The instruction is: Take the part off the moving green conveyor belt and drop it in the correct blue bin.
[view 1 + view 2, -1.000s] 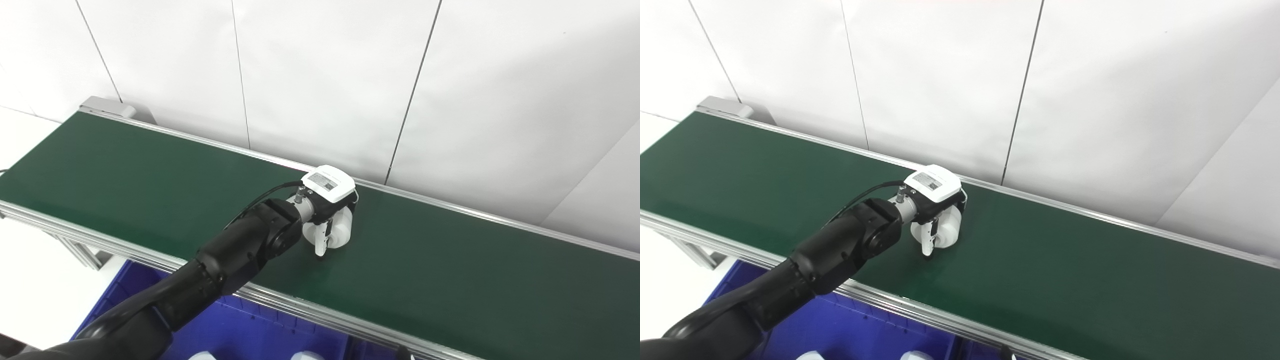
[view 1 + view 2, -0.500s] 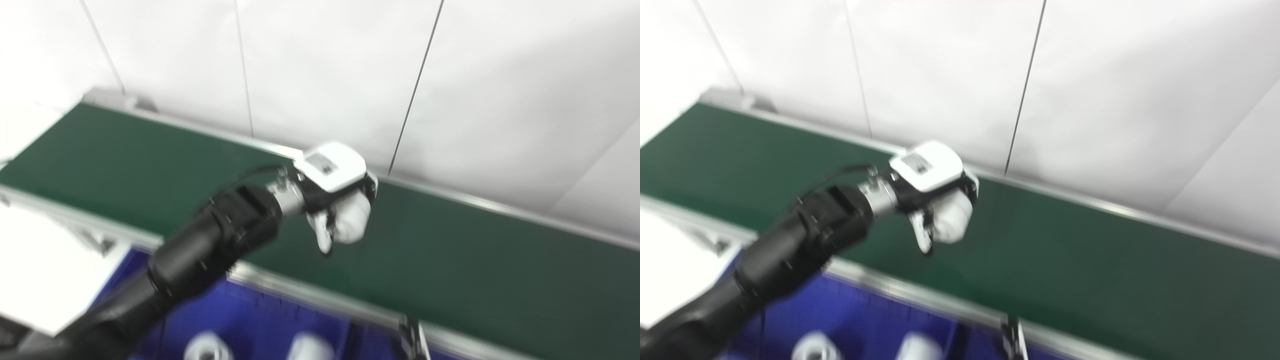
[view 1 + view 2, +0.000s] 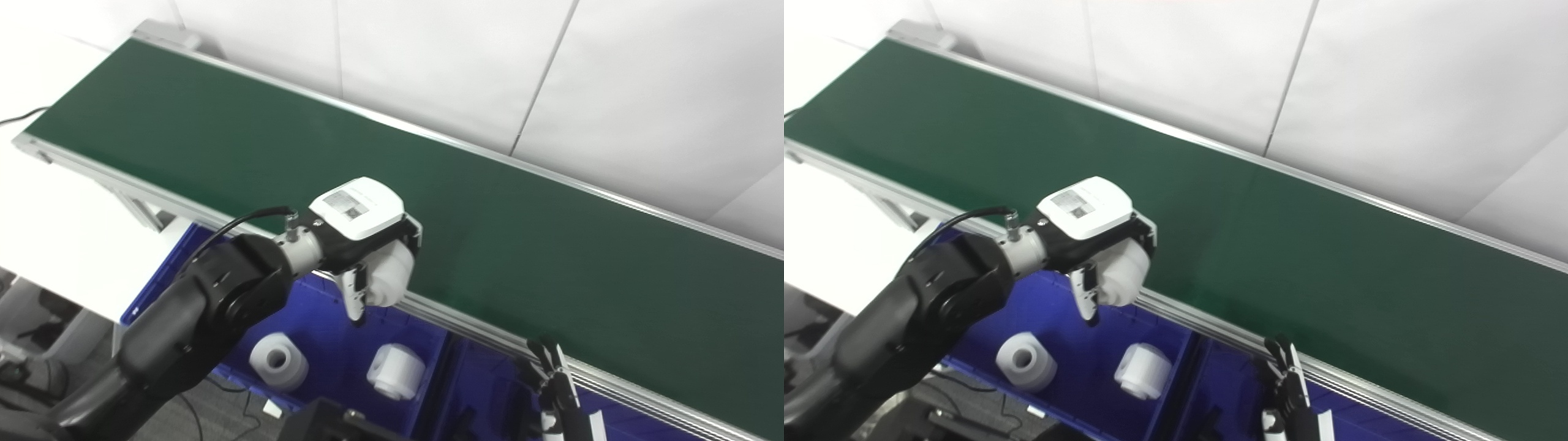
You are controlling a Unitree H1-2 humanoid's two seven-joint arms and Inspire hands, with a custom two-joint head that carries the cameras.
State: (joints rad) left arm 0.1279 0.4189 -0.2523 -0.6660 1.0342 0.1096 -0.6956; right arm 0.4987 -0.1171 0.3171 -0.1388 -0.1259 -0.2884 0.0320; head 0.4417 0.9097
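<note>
The white part is held tight by the left hand over the belt's near edge, above the bin; the right hand's grip cannot be told.

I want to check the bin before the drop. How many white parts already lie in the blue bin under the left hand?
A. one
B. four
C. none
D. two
D: the blue bin holds two white parts, one with its hole facing up and one beside it, below the left hand.
</note>
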